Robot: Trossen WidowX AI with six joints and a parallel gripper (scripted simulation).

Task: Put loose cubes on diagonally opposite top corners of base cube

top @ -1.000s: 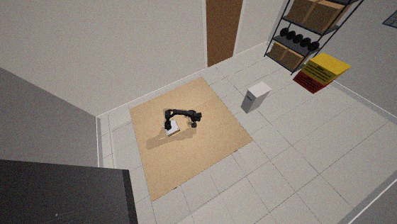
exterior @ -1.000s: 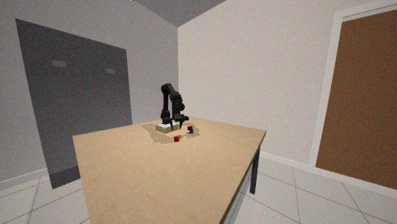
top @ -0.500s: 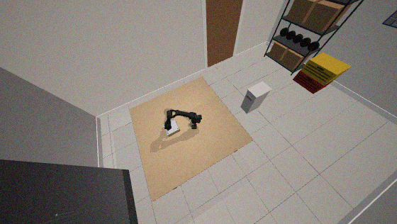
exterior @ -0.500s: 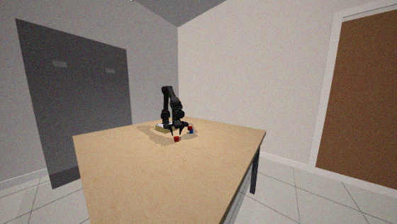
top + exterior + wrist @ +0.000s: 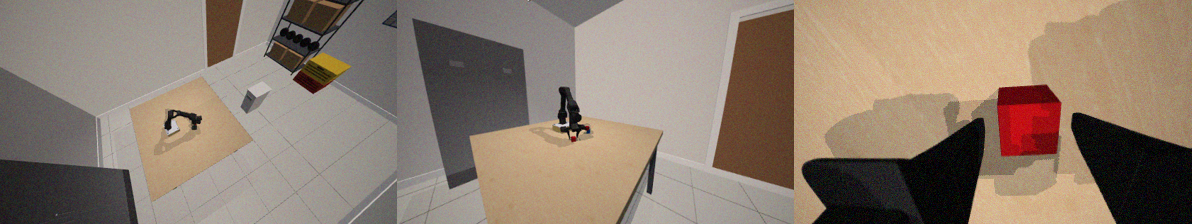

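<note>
One loose red cube [image 5: 573, 139] [image 5: 1029, 129] rests flat on the table, between the open fingers of my gripper [image 5: 573, 135] [image 5: 1027, 122]. The wrist view shows a gap between the cube and each fingertip, and the fingers point down around it. The other red cube [image 5: 587, 127] sits on top of the blue base cube [image 5: 588, 131], farther back and to the right of the gripper in the exterior view. It looks shifted a little to the left over the base; its exact corner is too small to tell. The blue cube is outside the wrist view.
The arm stands at a low box with a white top [image 5: 173, 130] [image 5: 559, 125] on the wooden table [image 5: 198, 156] [image 5: 546, 177]. Part of the arm hangs close to the two stacked cubes in the exterior view. Arm shadows fall across the table around the loose cube.
</note>
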